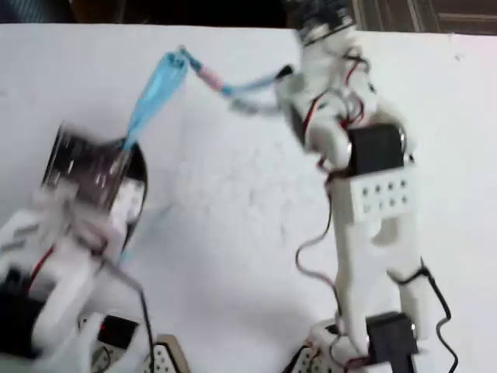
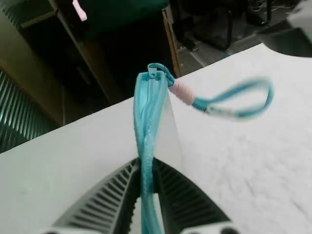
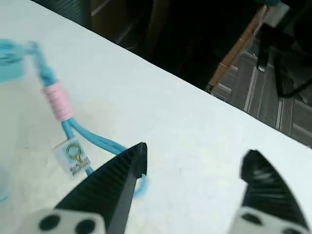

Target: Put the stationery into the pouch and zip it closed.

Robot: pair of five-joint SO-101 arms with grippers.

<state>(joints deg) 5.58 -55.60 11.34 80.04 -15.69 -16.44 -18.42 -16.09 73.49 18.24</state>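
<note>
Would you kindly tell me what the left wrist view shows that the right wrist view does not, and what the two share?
Left wrist view, not the right: the left gripper shut on the zipper edge of the teal pouch, which stands up out of its grip.
Right wrist view, not the left: the right gripper, open, poised over the end of the cord loop.
Both: the pink bead on the cord, the cord loop itself, and the white table beneath.

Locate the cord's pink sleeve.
High view: pink tubular sleeve, near the far edge of the white table, between the turquoise zip pouch and the right claw.
</note>
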